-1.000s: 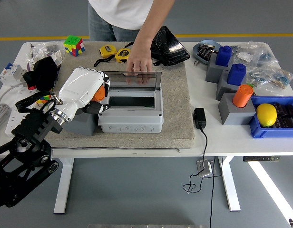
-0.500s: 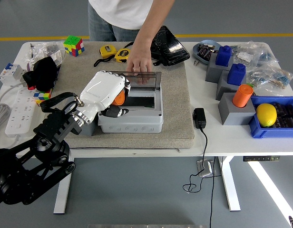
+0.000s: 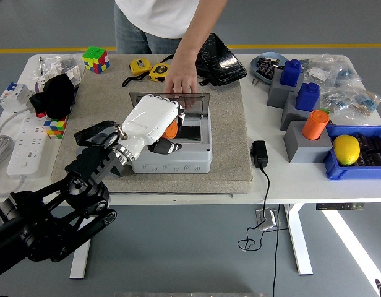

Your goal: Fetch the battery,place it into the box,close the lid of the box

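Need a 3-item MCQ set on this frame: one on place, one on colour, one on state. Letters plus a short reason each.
1. Where is the left hand?
A. over the open grey box
B. by the blue bin
C. on the power strip

2. What colour is the battery in that hand?
A. blue
B. orange
C. yellow

3. What state is the box's clear lid in?
A. shut flat on the box
B. open, with the person's hand at its far edge
C. taken off and lying on the floor

Answers:
1. A: the white hand sits above the box opening on the mat.
2. B: an orange cylinder shows under the curled fingers.
3. B: the lid is tipped back and the inside shows; the person's fingers rest on its edge.
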